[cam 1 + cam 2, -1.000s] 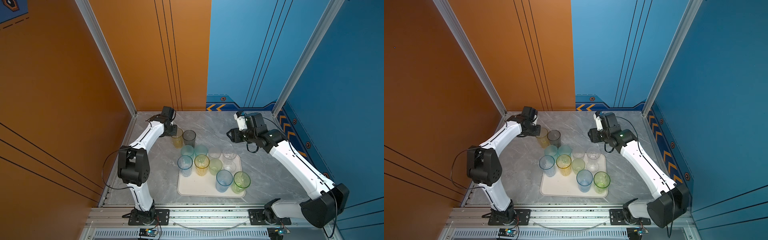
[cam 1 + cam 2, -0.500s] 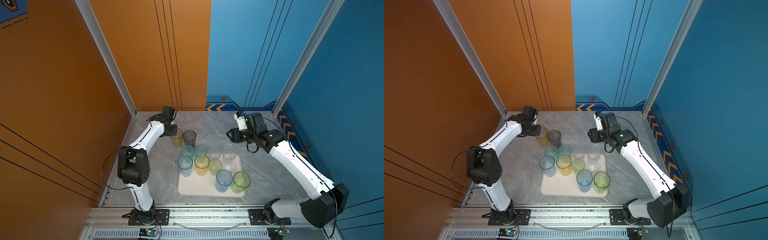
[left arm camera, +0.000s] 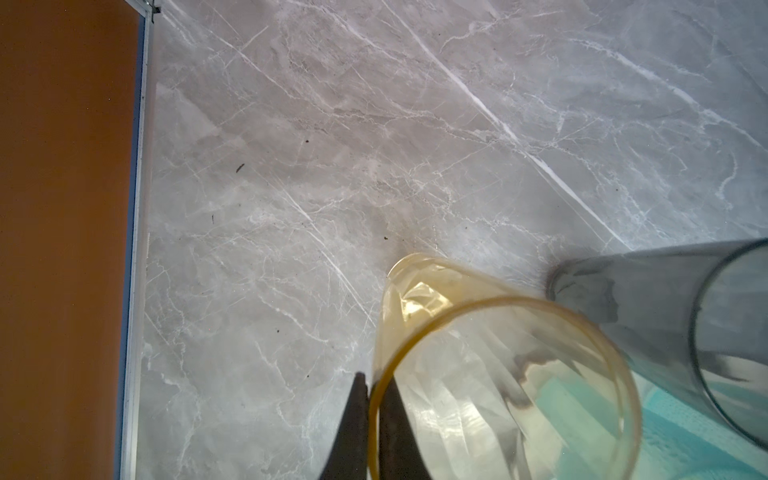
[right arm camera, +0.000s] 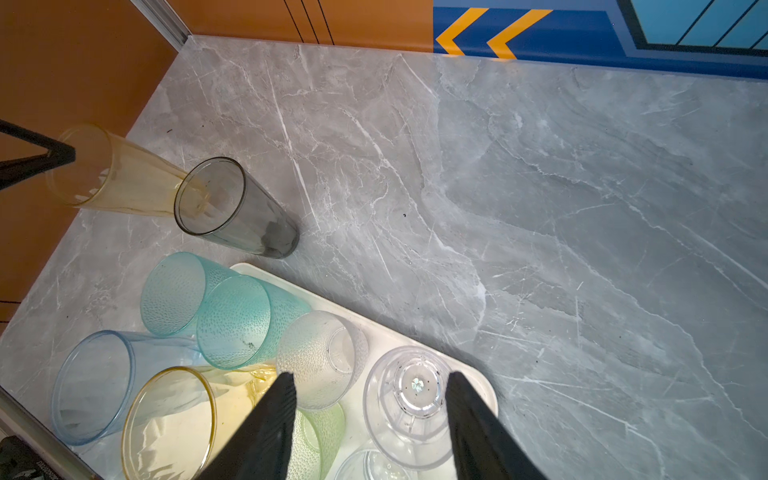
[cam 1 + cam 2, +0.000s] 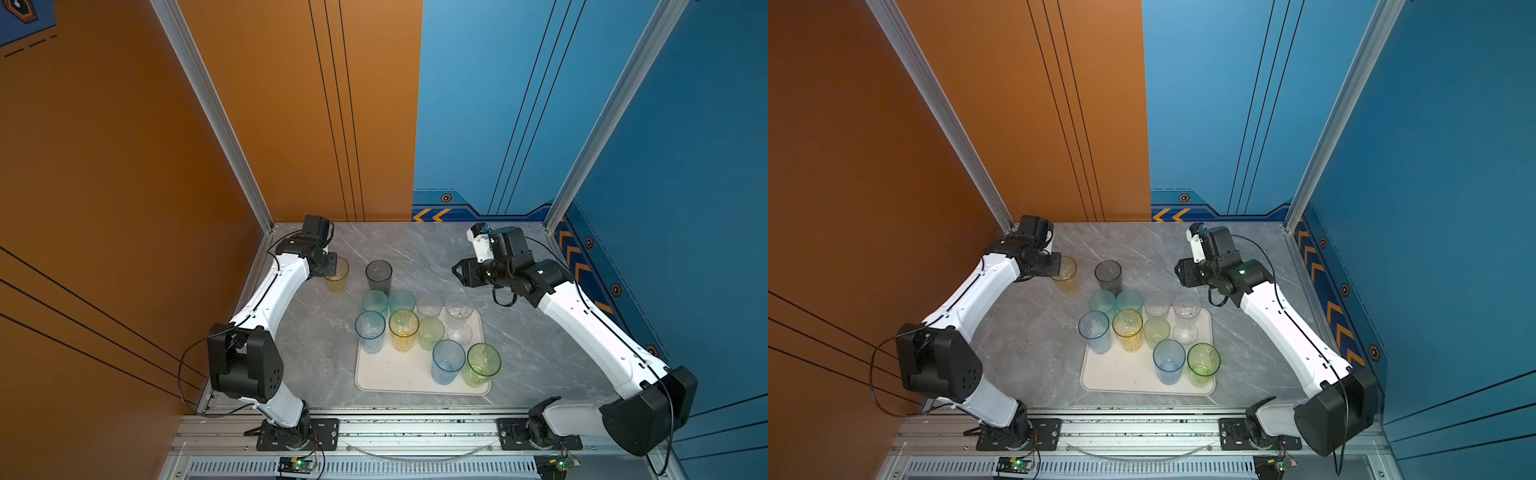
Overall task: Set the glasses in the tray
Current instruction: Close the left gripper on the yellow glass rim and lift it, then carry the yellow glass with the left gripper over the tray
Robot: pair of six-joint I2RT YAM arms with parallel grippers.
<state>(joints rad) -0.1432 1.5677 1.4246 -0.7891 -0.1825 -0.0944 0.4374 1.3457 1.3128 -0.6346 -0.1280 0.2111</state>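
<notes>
Only the left arm and the yellow tumbler have shifted in the last second. The cream-white rectangular tray at near centre holds most glasses. The tall yellow translucent tumbler is far left, outside it, with the left gripper pinching its rim. The right gripper hangs wide and empty. The carry has begun.

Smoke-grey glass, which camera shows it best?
Right wrist view: the smoke-grey glass appears close and whole, rim to base. Both top views show it whole but small; the left wrist view cuts off part of its rim.
</notes>
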